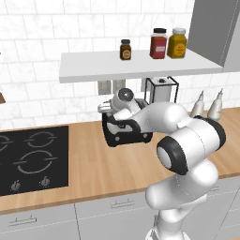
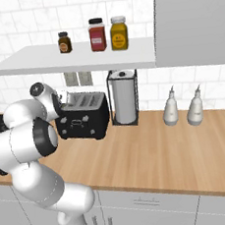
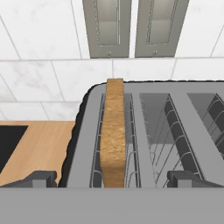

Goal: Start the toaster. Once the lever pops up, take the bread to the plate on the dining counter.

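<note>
A: What's hard to see?

B: In the left base view the arm's white links cover most of the toaster point(image 1: 123, 135); just its black front and lower edge peek out. The gripper point(image 1: 106, 108) is a pale stub at the toaster's top left corner, its fingers too small to read there. In the right base view the hand blocks the toaster's point(image 2: 84, 116) left end, so the bread can't be made out from there.

A: And the hand view?

B: It cuts off the toaster point(image 3: 148, 135) at the right and bottom edges. The rightmost slot is only partly in view, and the lever and front face are out of the picture.

A: Where's the bread against the gripper?

B: The bread point(image 3: 113, 131) stands on edge in the leftmost slot, its tan top raised above the silver rim. It lies straight ahead of the gripper point(image 3: 111, 178), between the two dark fingertips point(image 3: 41, 178) and beyond them, not touching either.

A: Jaws?

B: Spread wide, one tip on each side of the slice, nothing pinched.

A: Anything else near?

B: Two outlets point(image 3: 135, 27) on the tiled wall beyond the toaster, wooden counter point(image 3: 41, 144) off to the gripper's left.
</note>
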